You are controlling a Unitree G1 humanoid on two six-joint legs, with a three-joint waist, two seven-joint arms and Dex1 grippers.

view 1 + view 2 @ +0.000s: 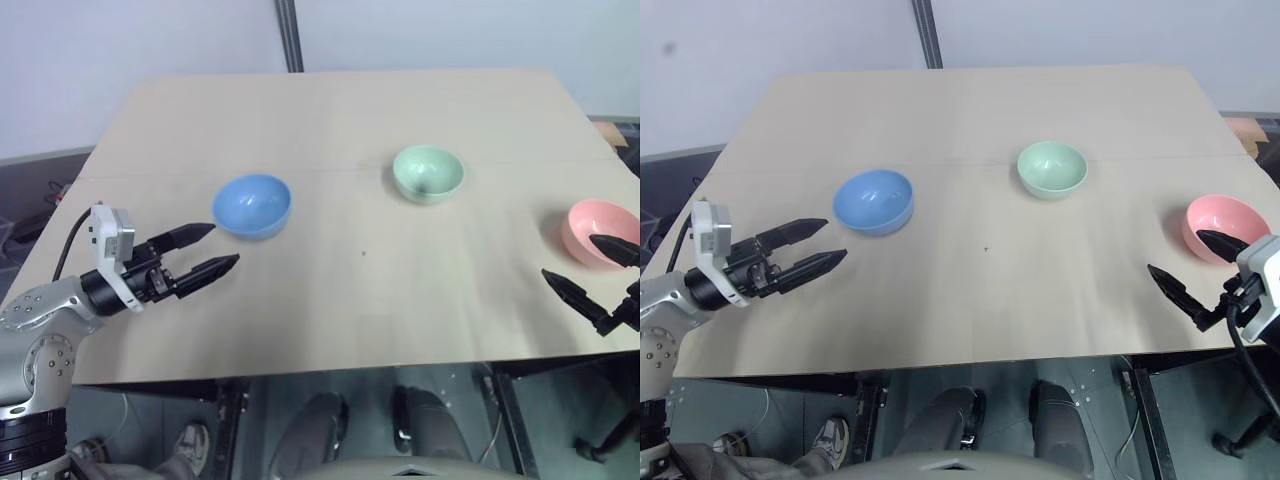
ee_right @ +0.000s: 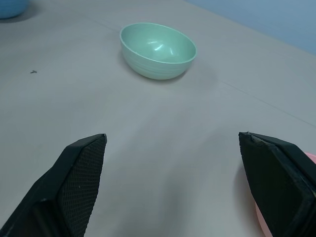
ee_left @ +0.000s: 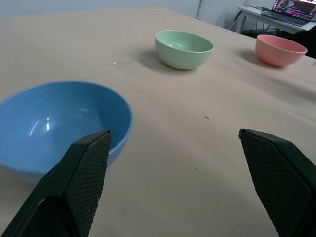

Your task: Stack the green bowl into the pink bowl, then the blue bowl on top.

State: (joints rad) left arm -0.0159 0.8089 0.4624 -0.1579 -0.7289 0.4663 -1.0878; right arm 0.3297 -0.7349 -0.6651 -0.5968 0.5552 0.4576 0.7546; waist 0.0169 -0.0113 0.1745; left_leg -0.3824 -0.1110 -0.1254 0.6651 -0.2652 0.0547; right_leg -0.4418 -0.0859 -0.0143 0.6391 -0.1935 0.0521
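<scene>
Green bowl (image 1: 428, 174) sat upper centre, pink bowl (image 1: 598, 231) far right. Right end effector (image 1: 590, 272) nearer, spread, empty; left end effector (image 1: 207, 250) spread beside blue bowl (image 1: 252, 205).

Lab or office: bare table (image 1: 330, 110), laptop (image 3: 295, 9).

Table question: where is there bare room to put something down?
The far half of the table behind the bowls lies bare, and so does the near middle between the blue bowl and the pink bowl. It is tighter beside the green bowl.
</scene>
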